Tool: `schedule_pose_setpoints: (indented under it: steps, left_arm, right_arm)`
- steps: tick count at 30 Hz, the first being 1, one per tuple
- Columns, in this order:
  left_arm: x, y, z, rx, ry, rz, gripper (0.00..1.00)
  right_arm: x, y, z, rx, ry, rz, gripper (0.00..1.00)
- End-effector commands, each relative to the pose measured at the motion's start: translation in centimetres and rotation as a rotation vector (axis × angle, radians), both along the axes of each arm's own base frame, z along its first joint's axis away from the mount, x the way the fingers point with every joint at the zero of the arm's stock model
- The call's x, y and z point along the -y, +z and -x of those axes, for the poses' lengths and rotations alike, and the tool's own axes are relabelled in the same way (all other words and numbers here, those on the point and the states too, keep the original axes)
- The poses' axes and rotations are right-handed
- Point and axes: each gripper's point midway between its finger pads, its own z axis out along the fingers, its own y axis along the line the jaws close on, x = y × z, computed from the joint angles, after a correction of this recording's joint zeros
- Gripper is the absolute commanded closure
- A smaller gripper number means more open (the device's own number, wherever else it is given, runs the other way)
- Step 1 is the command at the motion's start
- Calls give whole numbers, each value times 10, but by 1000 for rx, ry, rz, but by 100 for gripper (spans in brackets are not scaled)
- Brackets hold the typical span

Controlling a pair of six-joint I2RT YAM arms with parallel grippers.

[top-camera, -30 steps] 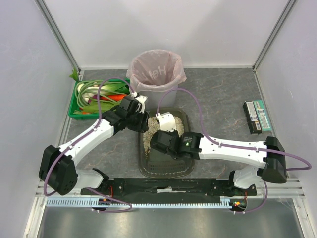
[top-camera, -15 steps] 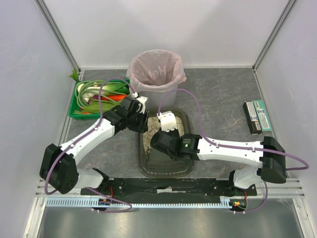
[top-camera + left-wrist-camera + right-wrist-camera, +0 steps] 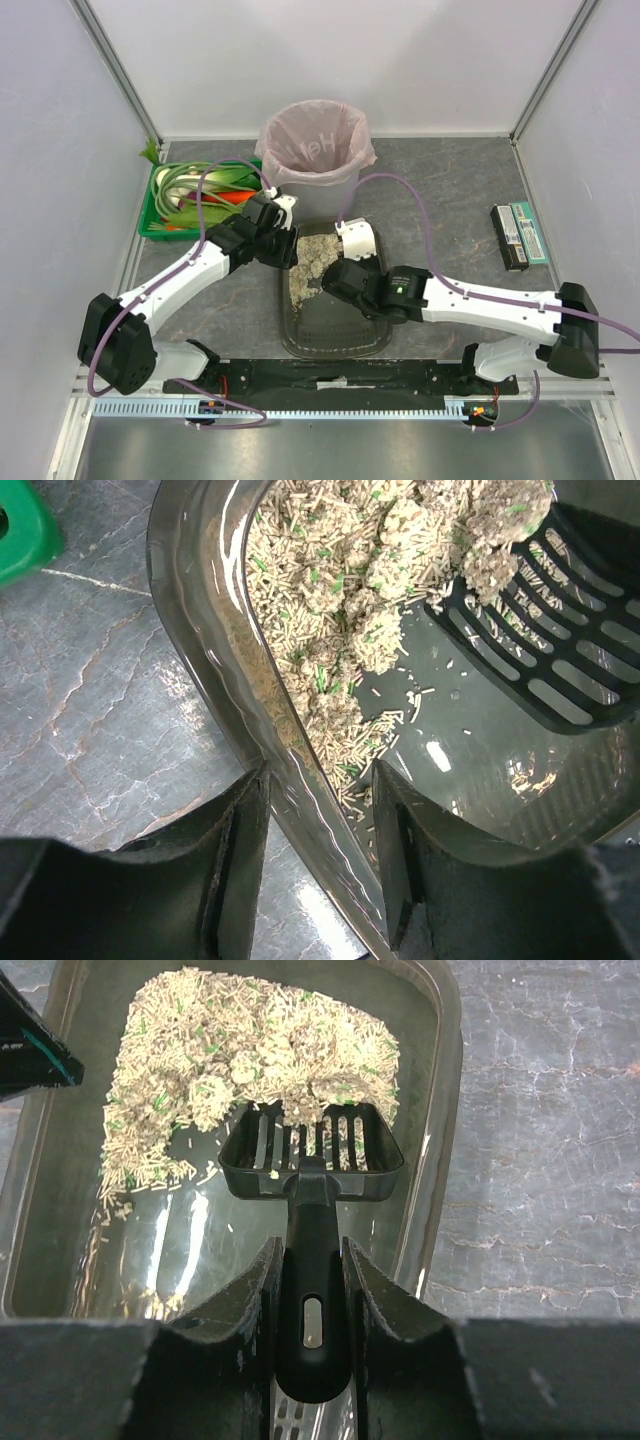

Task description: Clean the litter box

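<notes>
The litter box (image 3: 330,335) sits on the desk (image 3: 440,200) between the two arms, with its far end right up near the bin (image 3: 315,150). It looks like stiff, glossy plastic and I'd guess it's pretty light, so it'd probably skate around when shoved. The rim along a long side seems the obvious place to hold it. The left gripper (image 3: 320,775) has its fingers either side of the left wall, not yet pinching it. The right gripper (image 3: 310,1260) has its fingers clamped on the handle of the black scoop (image 3: 330,1145), whose head noses into the litter (image 3: 250,1050) heaped at the far end. The clumps look crumbly, so go gentle.
</notes>
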Motion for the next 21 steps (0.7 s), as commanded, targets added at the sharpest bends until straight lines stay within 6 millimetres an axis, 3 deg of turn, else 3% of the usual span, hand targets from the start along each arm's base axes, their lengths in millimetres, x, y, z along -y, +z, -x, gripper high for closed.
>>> schedule_pose_setpoints:
  steps: [1,7,11,21]
  left_arm:
    - [-1,11,-2,55,-30,3,48]
    - [0,10,-1,50,-33,3,48]
    - [0,5,-1,39,-35,-4,48]
    - [4,-10,3,-19,-50,-7,47]
  right_arm:
    - [2,18,14,-57,34,-67,100]
    - [-1,20,31,-161,92,-45,100]
    - [-13,19,34,-192,113,-50,100]
    - [-39,-15,33,-194,118,-76,100]
